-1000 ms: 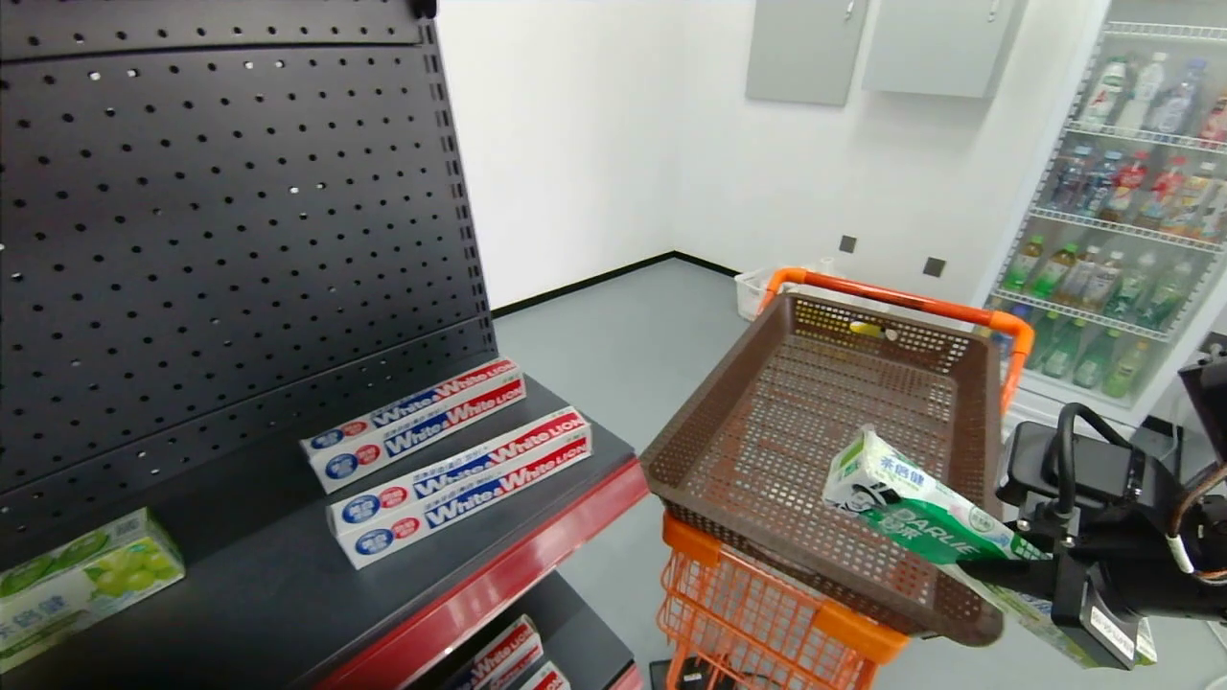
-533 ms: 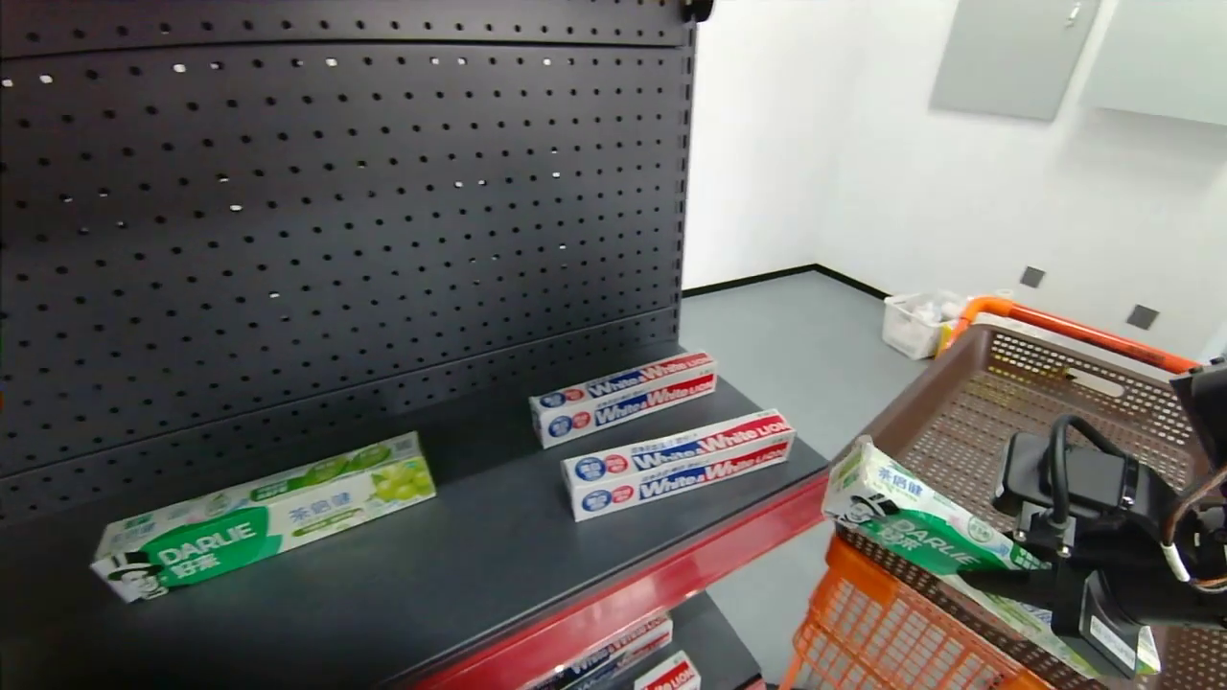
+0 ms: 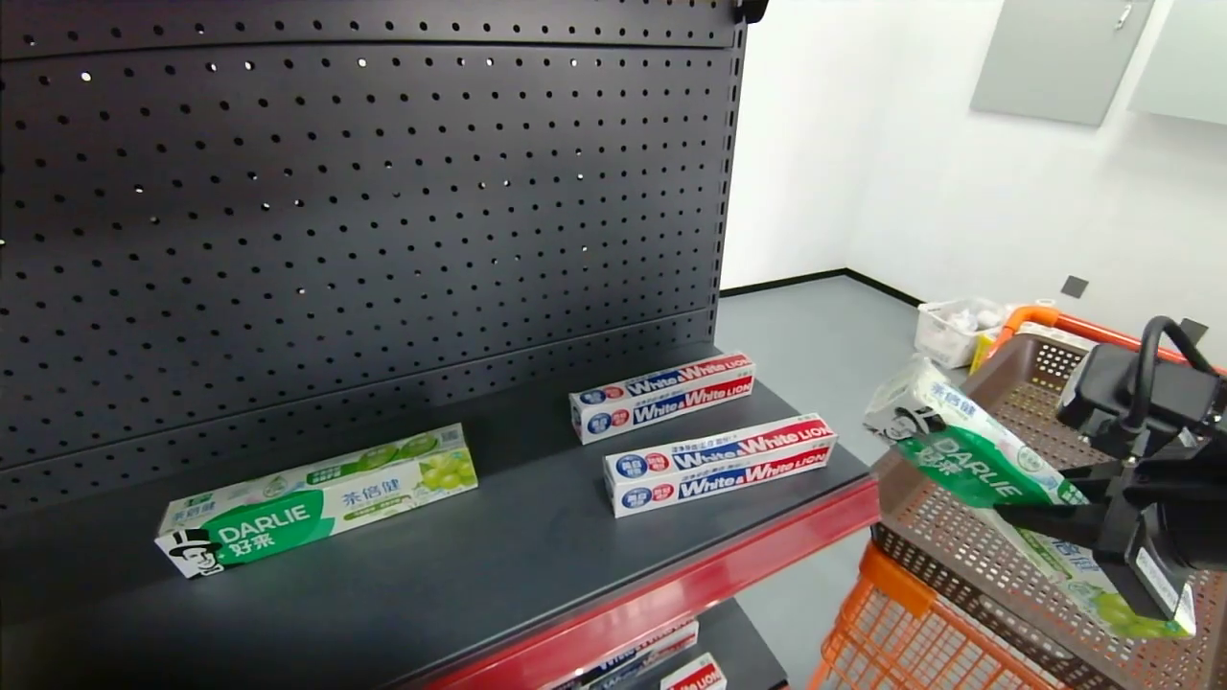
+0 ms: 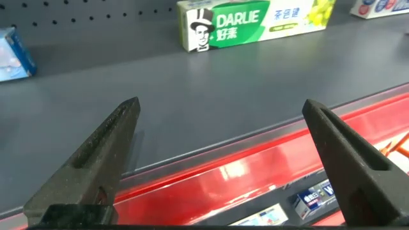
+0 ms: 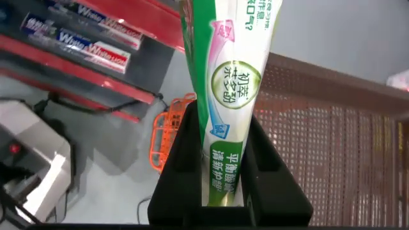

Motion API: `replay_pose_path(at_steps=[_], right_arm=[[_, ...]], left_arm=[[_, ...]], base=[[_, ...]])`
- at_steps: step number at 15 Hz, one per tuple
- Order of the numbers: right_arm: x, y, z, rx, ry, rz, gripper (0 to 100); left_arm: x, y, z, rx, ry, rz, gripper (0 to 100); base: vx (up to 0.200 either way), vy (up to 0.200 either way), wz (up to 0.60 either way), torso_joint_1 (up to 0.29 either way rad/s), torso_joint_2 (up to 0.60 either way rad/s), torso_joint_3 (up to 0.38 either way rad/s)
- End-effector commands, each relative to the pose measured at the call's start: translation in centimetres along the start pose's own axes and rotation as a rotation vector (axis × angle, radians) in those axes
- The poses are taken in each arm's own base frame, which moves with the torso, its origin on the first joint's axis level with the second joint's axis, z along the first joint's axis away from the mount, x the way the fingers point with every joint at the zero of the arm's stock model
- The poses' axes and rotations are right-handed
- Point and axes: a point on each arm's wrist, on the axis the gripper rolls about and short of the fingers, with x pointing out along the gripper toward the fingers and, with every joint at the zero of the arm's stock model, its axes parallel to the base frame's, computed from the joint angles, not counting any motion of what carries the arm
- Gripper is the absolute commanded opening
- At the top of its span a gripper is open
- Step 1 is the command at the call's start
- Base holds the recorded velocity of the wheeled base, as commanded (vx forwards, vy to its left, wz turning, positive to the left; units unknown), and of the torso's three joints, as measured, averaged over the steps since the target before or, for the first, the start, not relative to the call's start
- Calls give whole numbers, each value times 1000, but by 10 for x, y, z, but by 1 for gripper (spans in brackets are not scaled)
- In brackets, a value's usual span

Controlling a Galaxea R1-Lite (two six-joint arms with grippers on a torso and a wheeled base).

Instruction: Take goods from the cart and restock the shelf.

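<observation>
My right gripper is shut on a green and white toothpaste box, held tilted above the brown cart basket just right of the shelf's end. In the right wrist view the box stands between the two black fingers. A matching green toothpaste box lies on the dark shelf at the left, and two red, white and blue toothpaste boxes lie further right. My left gripper is open and holds nothing, in front of the shelf's red edge, with the green box beyond it.
A black pegboard backs the shelf. More toothpaste boxes sit on the lower shelf. The orange cart frame carries the basket. A small white bin stands on the grey floor by the far wall.
The head camera has swung left, so the shelf now takes most of the picture and the cart sits at the right edge. The held box has risen and moved nearer the shelf's end.
</observation>
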Motion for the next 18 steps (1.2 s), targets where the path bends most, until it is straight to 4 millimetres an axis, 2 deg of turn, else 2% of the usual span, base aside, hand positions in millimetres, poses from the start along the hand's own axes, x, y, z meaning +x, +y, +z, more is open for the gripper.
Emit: replay_pose_path(at_steps=[1,3,6,11,14,18], right_arm=[[-11,1,-1,34,-23,-34,0],[-19,5,-9,98,-14,-93,0],[-36,7,-31,286,-31,-214,0],[-70,7,-32,300,-120,-270,0],[-94,17,-48,333,-130,-313,0],[-109,21,-56,390,-164,-371,0]], left_arm=[[0,0,0,0,2,1,100],[0,0,0,0,2,1,100],[0,0,0,0,0,1,100],[0,0,0,0,0,1,100],[0,0,0,0,0,1,100],[0,0,0,0,2,1,100]], base=[[0,0,0,0,0,0],[0,0,0,0,0,0],[0,0,0,0,0,0],[0,0,0,0,0,0],[0,0,0,0,0,0],[0,0,0,0,0,0]])
